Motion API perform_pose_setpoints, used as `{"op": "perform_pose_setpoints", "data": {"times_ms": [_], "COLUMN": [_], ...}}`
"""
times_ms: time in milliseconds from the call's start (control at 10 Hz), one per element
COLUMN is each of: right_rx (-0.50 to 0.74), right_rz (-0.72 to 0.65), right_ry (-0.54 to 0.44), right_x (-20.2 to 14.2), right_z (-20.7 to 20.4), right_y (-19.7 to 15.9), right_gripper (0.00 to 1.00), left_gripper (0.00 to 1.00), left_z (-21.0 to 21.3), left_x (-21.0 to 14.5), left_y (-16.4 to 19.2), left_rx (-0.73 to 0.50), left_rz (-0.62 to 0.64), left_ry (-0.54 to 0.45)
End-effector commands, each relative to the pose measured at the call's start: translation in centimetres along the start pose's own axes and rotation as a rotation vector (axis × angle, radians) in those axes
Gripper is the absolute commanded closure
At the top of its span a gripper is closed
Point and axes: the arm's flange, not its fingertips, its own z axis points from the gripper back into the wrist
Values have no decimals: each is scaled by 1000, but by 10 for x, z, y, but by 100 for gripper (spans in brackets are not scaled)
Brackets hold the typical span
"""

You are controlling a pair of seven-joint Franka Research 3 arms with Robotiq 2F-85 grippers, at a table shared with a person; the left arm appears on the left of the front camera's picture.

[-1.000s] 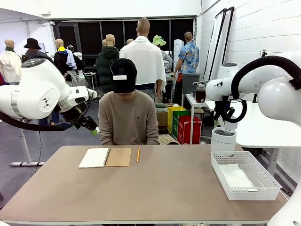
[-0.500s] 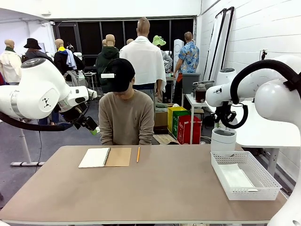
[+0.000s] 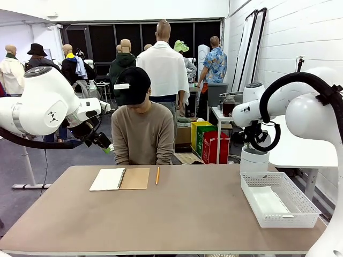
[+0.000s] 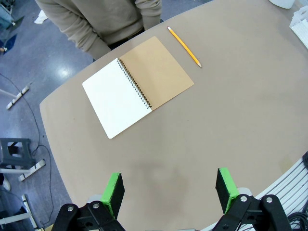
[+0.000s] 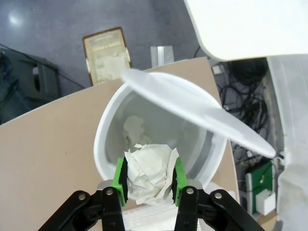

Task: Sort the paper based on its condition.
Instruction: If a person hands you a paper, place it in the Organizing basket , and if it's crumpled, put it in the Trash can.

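A crumpled ball of white paper [image 5: 147, 162] sits between the green pads of my right gripper [image 5: 147, 177], which is shut on it. The ball hangs over the mouth of a white bin [image 5: 103, 140] whose swing lid [image 5: 192, 109] is tipped open. Another crumpled paper [image 5: 136, 129] lies inside the bin. In the front view my right gripper [image 3: 251, 139] points down just above the bin [image 3: 254, 159] at the table's far right. A flat sheet of paper [image 3: 269, 203] lies in the white mesh basket [image 3: 300, 206]. My left gripper [image 4: 169, 190] is open and holds nothing, high over the table's left side [image 3: 105, 144].
An open spiral notebook [image 3: 119, 179] with a brown cover lies at the far left-centre, and a pencil [image 3: 157, 175] lies beside it. A person sits at the far edge behind them, hands below the table. The table's middle and front are bare.
My right arm has shifted slightly left and lower, toward the bin, with the crumpled paper still held. The person's head has turned a little. The left arm has not moved.
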Motion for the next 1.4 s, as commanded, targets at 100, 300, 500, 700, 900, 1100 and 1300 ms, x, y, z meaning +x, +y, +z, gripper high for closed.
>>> {"op": "perform_pose_setpoints", "data": {"times_ms": [100,300,500,700,900,1100,1300], "right_rx": [-43,-53,-31,-13,-4,8,12], "right_rz": [-47,-80,-90,-93,-111,-115,-104], "right_ry": [-29,-26,3,20,22,21,37], "right_x": [16,20,21,19,16,15,13], "right_z": [-13,-20,-22,-20,-12,-2,-1], "right_y": [3,1,-2,-3,-6,-8,-9], "right_gripper": [56,56,37,0,0,0,0], "left_gripper": [0,0,0,0,0,0,0], "left_z": [0,0,0,0,0,0,0], "left_x": [-1,-1,-1,-1,-1,-1,-1], "left_y": [1,1,1,1,1,1,1], "left_rx": [0,0,0,0,0,0,0], "left_rz": [-3,-3,-3,-3,-3,-3,-3], "left_ry": [0,0,0,0,0,0,0]}}
